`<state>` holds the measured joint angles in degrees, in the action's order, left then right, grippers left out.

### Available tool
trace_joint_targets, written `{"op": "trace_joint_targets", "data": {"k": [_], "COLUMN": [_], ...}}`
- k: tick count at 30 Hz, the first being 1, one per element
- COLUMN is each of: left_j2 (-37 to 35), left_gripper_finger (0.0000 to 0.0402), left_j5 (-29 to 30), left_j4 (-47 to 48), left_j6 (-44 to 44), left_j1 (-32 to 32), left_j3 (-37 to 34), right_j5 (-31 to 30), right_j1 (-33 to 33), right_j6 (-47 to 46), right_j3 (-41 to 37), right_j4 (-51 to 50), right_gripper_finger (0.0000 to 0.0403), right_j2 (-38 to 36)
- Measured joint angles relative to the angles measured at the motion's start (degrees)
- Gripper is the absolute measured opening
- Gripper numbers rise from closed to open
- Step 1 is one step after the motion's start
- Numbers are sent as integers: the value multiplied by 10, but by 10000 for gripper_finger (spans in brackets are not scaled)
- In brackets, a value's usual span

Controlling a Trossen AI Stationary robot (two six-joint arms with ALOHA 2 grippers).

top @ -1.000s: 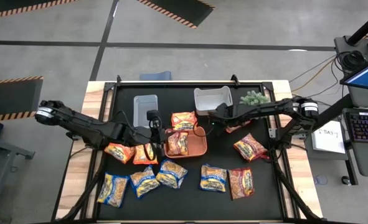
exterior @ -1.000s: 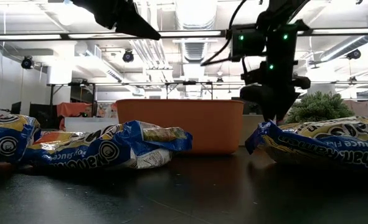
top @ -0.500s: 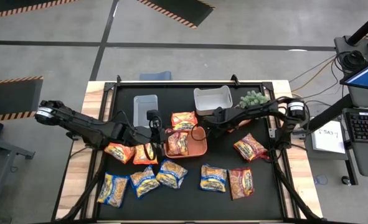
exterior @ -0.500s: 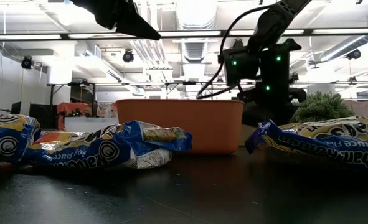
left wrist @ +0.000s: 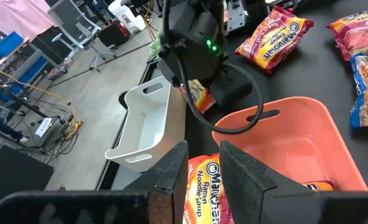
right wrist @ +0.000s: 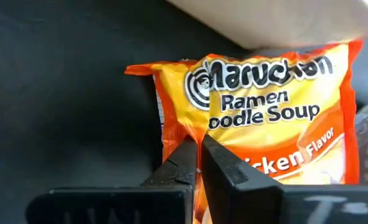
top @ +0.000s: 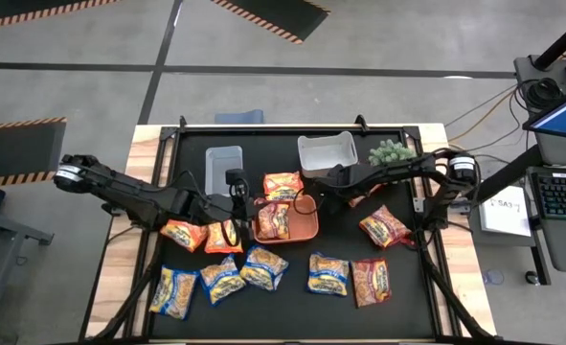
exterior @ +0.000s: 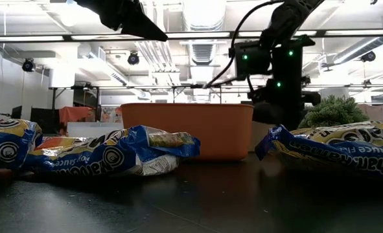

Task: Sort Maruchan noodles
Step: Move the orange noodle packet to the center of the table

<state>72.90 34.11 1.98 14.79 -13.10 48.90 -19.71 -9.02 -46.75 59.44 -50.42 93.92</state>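
Overhead and wrist views of a noodle-sorting bench. The right gripper (right wrist: 199, 163), which stood half open a second ago beside the white rectangular plastic bin (top: 328, 153), has moved in toward the orange rectangular plastic bin (top: 310, 225) and its fingers have snapped together on the edge of an orange-and-yellow shiny plastic chicken-flavour ramen packet (right wrist: 261, 118) lying on the black table mat (top: 417, 287) by the white bin's corner. The pinch looks thin, on the wrapper's seam only, so the hold may be weak. The closing suggests that a pick is beginning; the packet is not yet lifted.

The left gripper (left wrist: 199, 171) has not shifted: it hangs at the orange bin's near rim, fingers partly parted in the air with nothing between them.

One packet already lies inside the orange bin; blue-and-yellow packets (top: 239, 273) and red packets (top: 371, 281) lie unsorted along the mat's front.
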Motion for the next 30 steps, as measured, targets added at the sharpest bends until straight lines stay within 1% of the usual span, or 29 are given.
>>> {"op": "trace_joint_targets", "data": {"k": [4, 7, 10, 12, 15, 18, 22, 26, 30], "left_j2": [0, 0, 0, 0, 0, 0, 0, 0, 3], "left_gripper_finger": [75, 75, 75, 75, 75, 75, 75, 75, 75], "left_j5": [0, 0, -1, -7, -25, -41, -51, -51, -52], "left_j4": [-4, -13, -28, -36, -47, -66, -97, -122, -128], "left_j6": [1, 4, 10, 11, 15, 17, 17, 15, -10], "left_j1": [0, 0, 0, 0, 0, 0, 0, 0, 0], "left_j3": [0, 0, 0, 0, 0, 0, 0, 0, 0], "right_j5": [70, 124, 146, 136, 97, 94, 91, 92, 91], "right_j1": [10, 35, 67, 91, 123, 129, 127, 128, 129], "right_j6": [0, 0, -17, -32, -45, -37, -18, 11, 40], "right_j3": [0, 0, 0, 0, 0, 0, 0, 0, -1], "right_j4": [0, 2, 6, 21, 54, 85, 91, 87, 65], "right_gripper_finger": [8, 8, 8, 8, 9, 17, 45, 83, 111], "right_j2": [-18, -28, -35, -38, -39, -39, -41, -50, -88]}}
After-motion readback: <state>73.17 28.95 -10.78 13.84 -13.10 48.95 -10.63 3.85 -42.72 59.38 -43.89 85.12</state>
